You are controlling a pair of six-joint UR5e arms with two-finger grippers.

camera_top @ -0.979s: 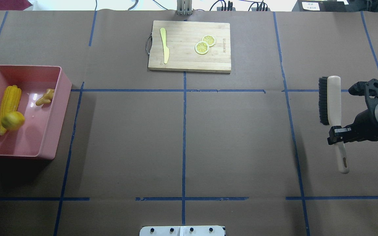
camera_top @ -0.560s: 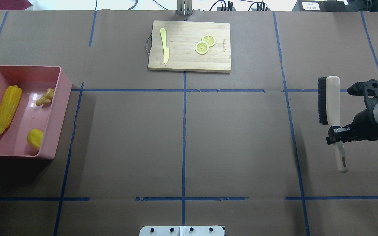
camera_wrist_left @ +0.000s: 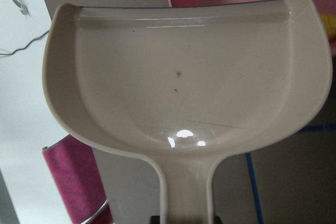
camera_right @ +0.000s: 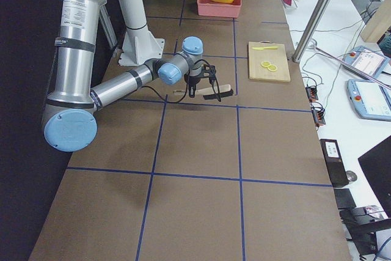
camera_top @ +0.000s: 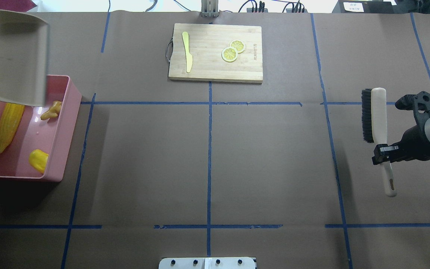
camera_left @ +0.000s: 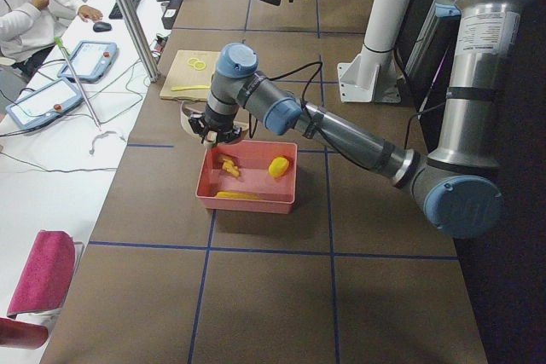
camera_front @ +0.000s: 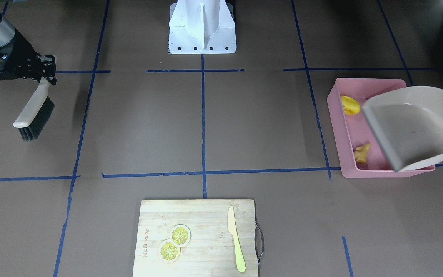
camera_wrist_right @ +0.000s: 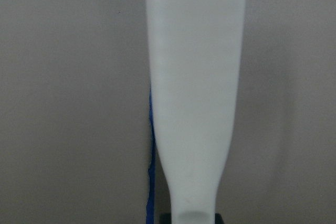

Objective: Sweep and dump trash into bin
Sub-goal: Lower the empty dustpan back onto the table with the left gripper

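The pink bin [camera_top: 67, 123] sits at the table's left end and holds the trash: a long corn cob [camera_top: 8, 125], a yellow potato-like lump [camera_top: 39, 160] in its near corner, and a tan ginger root [camera_top: 52, 110]. An empty beige dustpan [camera_top: 11, 56] hangs tilted above the bin's far end, hiding the cob in the front-facing view. My left gripper [camera_left: 217, 132] is shut on the dustpan's handle. At the far right, my right gripper [camera_top: 383, 153] is shut on the white handle of a black-bristled brush [camera_top: 373, 112], held just above the table.
A wooden cutting board [camera_top: 215, 71] lies at the table's far middle with a pale yellow knife [camera_top: 187, 50] and two lemon slices [camera_top: 233, 50]. The robot's white base [camera_front: 202, 27] stands at the near edge. A person [camera_left: 26, 6] sits at a side desk.
The dustpan has swung in from the left edge to hang over the bin's far end. The yellow lump rolled off the corn cob into the bin's near corner. The brush barely moved.
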